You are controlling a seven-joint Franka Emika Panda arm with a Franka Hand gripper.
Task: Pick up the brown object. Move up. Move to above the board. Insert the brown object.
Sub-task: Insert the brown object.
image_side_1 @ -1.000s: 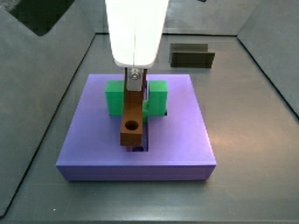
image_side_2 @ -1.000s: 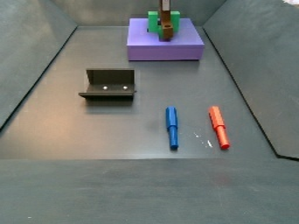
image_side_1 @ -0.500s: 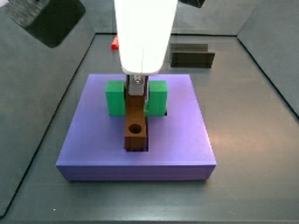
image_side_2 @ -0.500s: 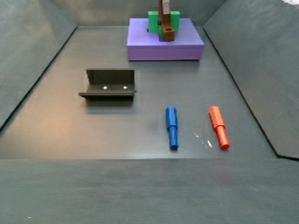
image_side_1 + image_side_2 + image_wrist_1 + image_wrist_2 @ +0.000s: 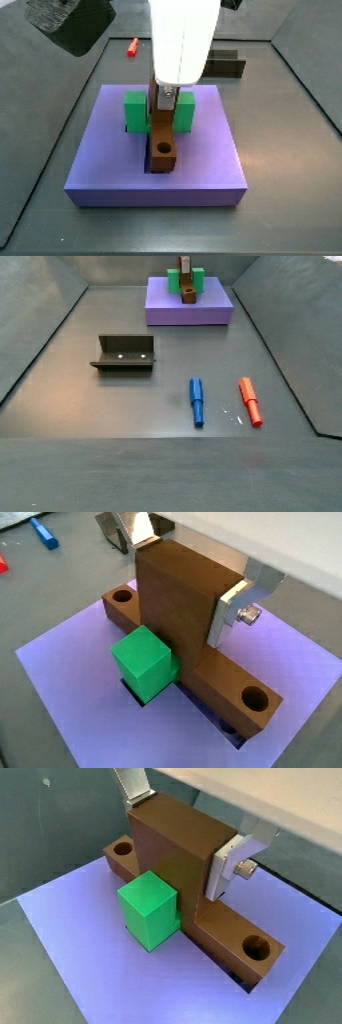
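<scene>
The brown object lies lengthwise along the groove of the purple board, its round hole toward the board's front. Both wrist views show its upright crosspiece clamped between the silver fingers. My gripper is shut on that crosspiece from above. The green block stands on the board and touches the bar's side. In a side view the board, brown object and gripper sit at the far end.
The dark fixture stands on the grey floor away from the board. A blue marker and a red marker lie side by side on the floor. Grey walls surround the floor.
My gripper and the brown object have shifted slightly sideways along the board and sunk a little lower toward the groove. Fixture and markers have not moved.
</scene>
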